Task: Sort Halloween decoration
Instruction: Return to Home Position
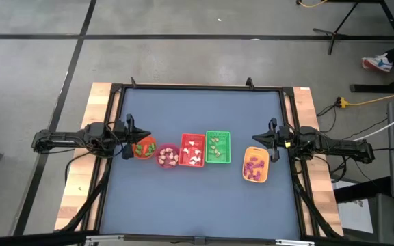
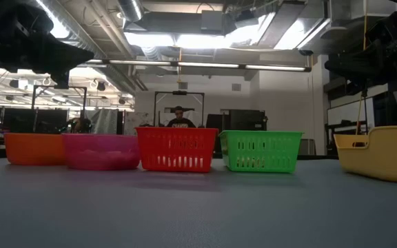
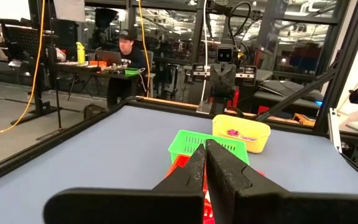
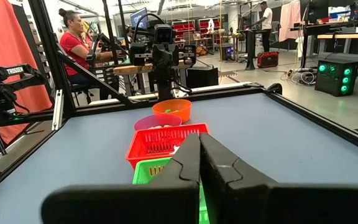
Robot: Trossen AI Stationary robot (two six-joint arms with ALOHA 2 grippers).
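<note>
The Halloween decoration [image 1: 192, 153] is seen sorted into a row of containers [image 2: 260, 151] on the desk [image 1: 197, 205], white pieces lying in the red basket [image 2: 174, 150]. The left gripper [image 3: 205, 149] is held closed and empty left of that basket, and the right gripper [image 4: 199, 140] is likewise closed to its right.

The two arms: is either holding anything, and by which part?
Nothing is held. Left arm and right arm both have jaws shut together, empty.
</note>
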